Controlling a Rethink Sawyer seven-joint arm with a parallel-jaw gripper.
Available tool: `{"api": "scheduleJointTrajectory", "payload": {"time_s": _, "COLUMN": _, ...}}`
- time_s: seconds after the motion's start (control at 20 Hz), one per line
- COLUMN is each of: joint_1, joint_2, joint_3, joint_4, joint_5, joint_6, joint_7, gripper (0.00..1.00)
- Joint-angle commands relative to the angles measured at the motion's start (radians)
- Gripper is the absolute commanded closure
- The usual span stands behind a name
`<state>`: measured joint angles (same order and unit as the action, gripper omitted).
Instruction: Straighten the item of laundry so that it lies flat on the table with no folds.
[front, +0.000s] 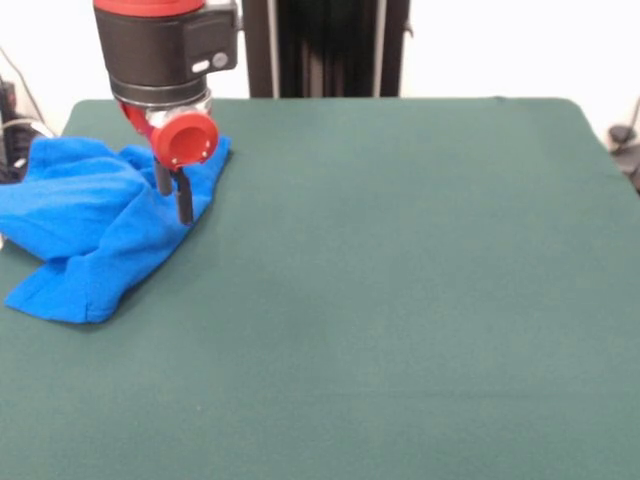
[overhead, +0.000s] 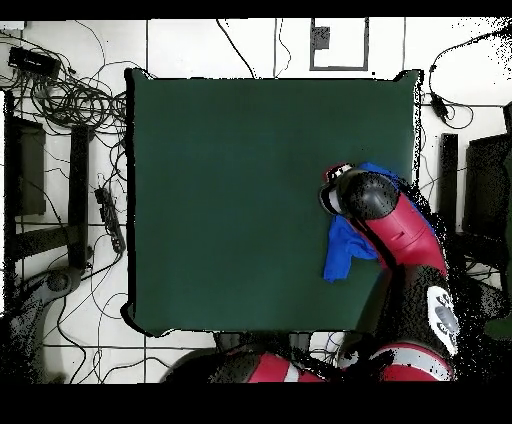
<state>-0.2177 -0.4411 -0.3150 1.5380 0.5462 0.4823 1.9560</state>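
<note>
The royal-blue T-shirt (front: 90, 225) lies crumpled in a heap at the left edge of the green table (front: 400, 300), with folds and one corner trailing toward the front. My gripper (front: 175, 198) hangs from the red and black arm over the shirt's right edge. Its dark fingers (front: 185, 205) stand wide open above the cloth. In the overhead view the arm (overhead: 375, 200) covers most of the shirt. Only blue patches (overhead: 343, 250) show beside it, near the right edge of the table (overhead: 230, 180). The gripper itself is hidden there.
The robot's black pedestal (front: 325, 45) stands behind the table's far edge. Cables (overhead: 70, 95) and dark boxes lie on the floor around the table. The shirt sits close to the table's side edge.
</note>
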Motion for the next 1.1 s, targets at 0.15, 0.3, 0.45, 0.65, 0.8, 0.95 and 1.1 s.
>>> {"api": "scheduleJointTrajectory", "payload": {"time_s": 0.15, "joint_1": 0.073, "joint_2": 0.11, "joint_3": 0.11, "joint_4": 0.054, "joint_5": 0.024, "joint_6": -0.043, "joint_7": 0.247, "gripper": 0.0}}
{"api": "scheduleJointTrajectory", "payload": {"time_s": 0.3, "joint_1": 0.058, "joint_2": 0.14, "joint_3": 0.112, "joint_4": 0.022, "joint_5": -0.026, "joint_6": -0.015, "joint_7": 0.166, "gripper": 0.0}}
{"api": "scheduleJointTrajectory", "payload": {"time_s": 0.45, "joint_1": 0.036, "joint_2": 0.172, "joint_3": 0.139, "joint_4": 0.01, "joint_5": -0.038, "joint_6": -0.015, "joint_7": 0.122, "gripper": 0.0}}
{"api": "scheduleJointTrajectory", "payload": {"time_s": 0.65, "joint_1": 0.047, "joint_2": 0.206, "joint_3": 0.149, "joint_4": 0.011, "joint_5": -0.028, "joint_6": -0.051, "joint_7": 0.153, "gripper": 0.0}}
{"api": "scheduleJointTrajectory", "payload": {"time_s": 0.8, "joint_1": 0.065, "joint_2": 0.237, "joint_3": 0.122, "joint_4": -0.007, "joint_5": -0.058, "joint_6": -0.037, "joint_7": 0.137, "gripper": 0.0}}
{"api": "scheduleJointTrajectory", "payload": {"time_s": 0.95, "joint_1": 0.074, "joint_2": 0.265, "joint_3": 0.073, "joint_4": -0.049, "joint_5": -0.137, "joint_6": 0.068, "joint_7": 0.066, "gripper": 0.0}}
{"api": "scheduleJointTrajectory", "payload": {"time_s": 1.1, "joint_1": 0.093, "joint_2": 0.271, "joint_3": 0.037, "joint_4": -0.056, "joint_5": -0.188, "joint_6": 0.099, "joint_7": 0.059, "gripper": 0.0}}
